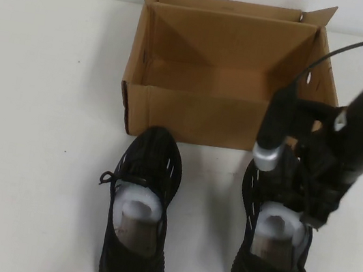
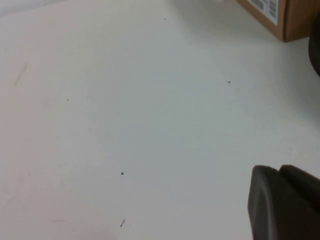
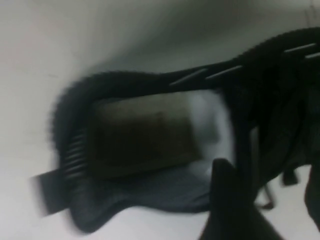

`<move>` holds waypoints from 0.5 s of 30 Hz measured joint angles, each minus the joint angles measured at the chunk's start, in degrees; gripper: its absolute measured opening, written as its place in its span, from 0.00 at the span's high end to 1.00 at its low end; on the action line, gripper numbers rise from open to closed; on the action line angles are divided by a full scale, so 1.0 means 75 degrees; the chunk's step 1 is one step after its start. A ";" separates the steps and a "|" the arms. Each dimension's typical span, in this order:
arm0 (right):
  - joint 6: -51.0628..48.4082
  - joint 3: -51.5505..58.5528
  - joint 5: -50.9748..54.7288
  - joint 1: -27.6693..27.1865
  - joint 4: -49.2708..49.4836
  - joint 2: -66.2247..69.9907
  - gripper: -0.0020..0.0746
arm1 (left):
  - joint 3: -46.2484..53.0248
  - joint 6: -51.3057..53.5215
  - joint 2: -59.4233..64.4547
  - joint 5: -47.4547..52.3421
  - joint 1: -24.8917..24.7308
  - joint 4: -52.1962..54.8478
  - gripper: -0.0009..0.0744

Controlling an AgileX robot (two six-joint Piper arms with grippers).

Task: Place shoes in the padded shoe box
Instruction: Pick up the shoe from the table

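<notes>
**Operator:** In front of the padded shoe box (image 1: 192, 113), both shoes sit toes toward it on the white table (image 1: 39, 120). The left shoe (image 1: 141, 205) stands free; the right shoe (image 1: 271, 260) has my right gripper (image 1: 311, 208) down over its laces and tongue.

**Spotter:** Is it holding the shoe?

**Operator:** I cannot tell. In the right wrist view one dark finger (image 3: 227, 200) hangs over the shoe's opening, by the white paper stuffing (image 3: 212, 125), but the second finger shows only at the right edge, across a gap.

**Spotter:** How will the shoe handle?

**Operator:** My guess is light, with a soft knit upper that gives under pressure. The stuffing should help it keep shape. I'd pinch the collar or tongue edge, where the fabric is doubled; the ridged sole looks stiffer but too wide. A loose lace could snag.

**Spotter:** And the left gripper?

**Operator:** The left gripper (image 2: 285, 205) is parked low over bare table, left of the box. Only its dark tip shows, so I cannot tell its spread.
</notes>
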 joint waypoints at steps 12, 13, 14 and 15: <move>-0.0118 -0.0261 -0.0111 -0.0046 0.0000 0.0815 0.56 | 0.0000 0.0000 0.0000 0.0000 0.0000 0.0000 0.99; -0.0118 -0.0261 -0.0111 -0.0046 0.0000 0.0837 0.57 | 0.0000 0.0000 0.0000 0.0000 0.0000 0.0000 0.99; -0.0118 -0.0261 -0.0111 -0.0046 0.0000 0.0849 0.59 | 0.0000 0.0000 0.0000 0.0000 0.0000 0.0000 0.99; -0.0103 -0.0261 -0.0111 -0.0046 0.0000 0.0849 0.63 | 0.0000 0.0000 0.0000 0.0000 0.0000 0.0000 0.99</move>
